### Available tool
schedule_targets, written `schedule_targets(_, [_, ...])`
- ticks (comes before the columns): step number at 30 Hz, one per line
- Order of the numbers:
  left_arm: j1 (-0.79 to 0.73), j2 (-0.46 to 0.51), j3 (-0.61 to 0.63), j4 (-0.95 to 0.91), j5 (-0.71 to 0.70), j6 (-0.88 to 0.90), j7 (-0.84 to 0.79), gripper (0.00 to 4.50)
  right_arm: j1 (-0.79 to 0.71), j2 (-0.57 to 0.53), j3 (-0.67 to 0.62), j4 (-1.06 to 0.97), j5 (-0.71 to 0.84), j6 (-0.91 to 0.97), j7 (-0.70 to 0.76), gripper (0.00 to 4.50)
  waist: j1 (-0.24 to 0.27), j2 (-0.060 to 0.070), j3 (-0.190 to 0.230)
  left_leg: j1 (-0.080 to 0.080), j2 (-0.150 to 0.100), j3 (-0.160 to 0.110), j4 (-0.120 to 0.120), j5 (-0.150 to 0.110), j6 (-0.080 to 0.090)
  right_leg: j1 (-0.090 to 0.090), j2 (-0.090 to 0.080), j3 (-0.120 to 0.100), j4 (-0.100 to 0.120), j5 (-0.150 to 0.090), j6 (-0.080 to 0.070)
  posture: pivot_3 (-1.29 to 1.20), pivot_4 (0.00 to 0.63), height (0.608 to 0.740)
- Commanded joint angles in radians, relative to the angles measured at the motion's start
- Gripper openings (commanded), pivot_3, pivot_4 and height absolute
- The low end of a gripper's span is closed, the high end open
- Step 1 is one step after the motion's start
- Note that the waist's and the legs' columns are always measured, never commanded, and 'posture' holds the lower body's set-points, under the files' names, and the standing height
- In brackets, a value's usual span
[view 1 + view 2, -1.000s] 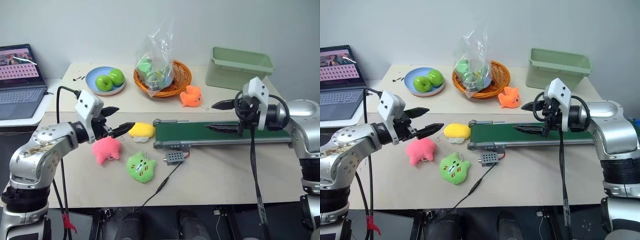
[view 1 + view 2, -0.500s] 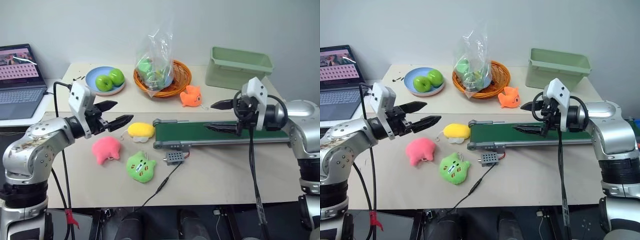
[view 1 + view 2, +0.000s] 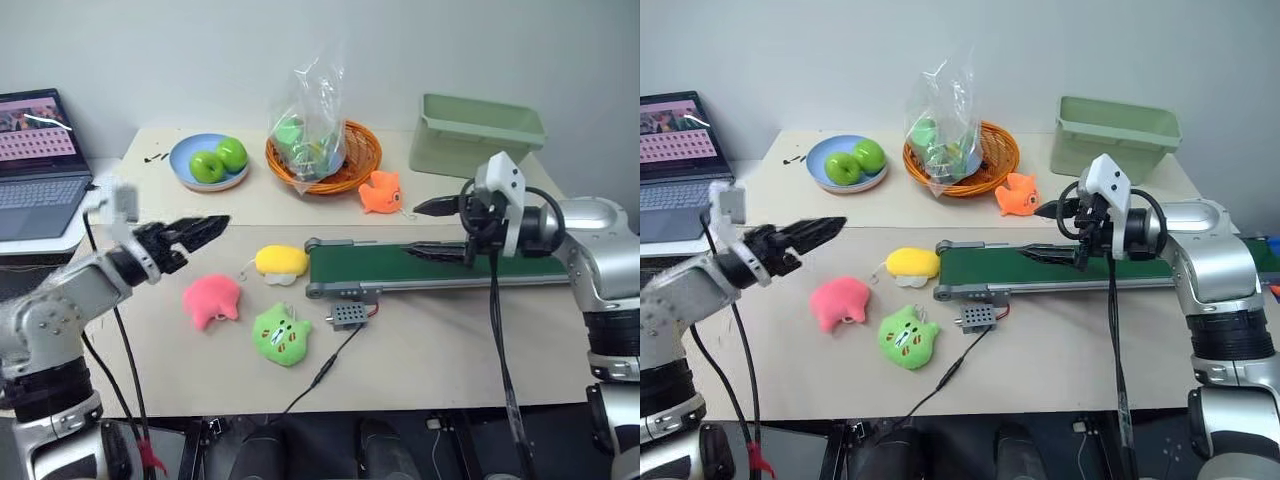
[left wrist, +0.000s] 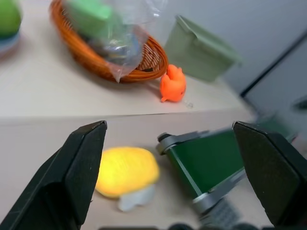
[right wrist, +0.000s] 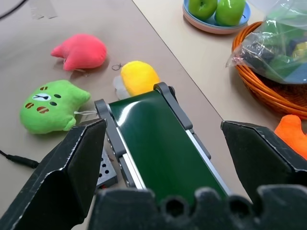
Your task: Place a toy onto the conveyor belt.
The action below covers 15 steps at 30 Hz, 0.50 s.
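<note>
The pink toy (image 3: 212, 299) lies on the table, untouched. The left gripper (image 3: 205, 228), fingers wide apart, should drop straight over its middle. The right gripper (image 3: 432, 228) waits, fingers apart and empty, above the conveyor belt (image 3: 440, 265).

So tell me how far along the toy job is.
Nothing looks done: the belt carries nothing, and the pink toy lies on the table beside the green plush. In hand: nothing. The left gripper is open, above and short of the toy; the right gripper is open over the belt. Left: grasp, carry, release.
</note>
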Motion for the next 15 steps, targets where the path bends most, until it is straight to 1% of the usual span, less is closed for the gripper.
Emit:
schedule_targets(1, [0.062,-0.013,0.194,0.121,-0.165,0.070,0.099,4.48,-0.015,-0.013,-0.023,-0.014,0.006,-0.023,0.013,4.50,-0.006,0.000,0.000,0.000,0.000,-0.001,0.000,0.000,0.000,0.000,0.000,0.000,0.000,0.000,0.000,0.00,0.150,0.740])
schedule_targets(4, [0.159,0.005,0.248,0.204,-0.203,0.103,0.079,4.48,0.010,-0.026,-0.010,-0.029,0.028,-0.020,0.078,4.50,-0.006,-0.001,0.000,0.000,0.000,-0.001,0.000,0.000,0.000,0.000,0.000,0.000,0.000,0.000,0.000,0.00,0.150,0.740])
schedule_targets(7, [0.232,0.015,0.246,0.225,-0.209,0.111,0.043,4.48,0.023,-0.032,0.004,-0.023,0.016,-0.028,0.103,4.50,0.003,-0.001,0.000,0.001,0.000,0.000,0.000,0.000,0.000,0.001,-0.001,0.000,0.000,0.000,0.000,0.00,0.150,0.740])
schedule_targets(9, [0.267,0.011,0.222,0.222,-0.203,0.102,0.008,4.48,0.014,-0.027,0.003,-0.006,0.006,-0.032,0.095,4.50,0.008,0.000,0.000,0.001,-0.001,0.002,0.000,0.000,0.000,0.001,-0.001,0.000,0.000,0.000,0.000,0.00,0.150,0.740])
schedule_targets(11, [0.304,0.007,0.173,0.203,-0.167,0.074,-0.050,4.48,0.011,-0.025,0.002,-0.001,0.003,-0.033,0.095,4.50,0.011,0.000,0.000,0.001,-0.001,0.003,0.000,0.000,-0.001,0.001,-0.001,-0.001,0.000,0.000,-0.001,0.00,0.150,0.740])
schedule_targets(15, [0.300,-0.005,0.092,0.305,-0.074,0.000,-0.084,4.48,0.012,-0.025,-0.002,-0.006,-0.002,-0.029,0.081,4.50,0.010,0.000,0.000,0.003,-0.001,0.004,-0.002,0.000,-0.001,0.002,-0.001,0.000,0.000,-0.001,-0.001,0.00,0.150,0.740])
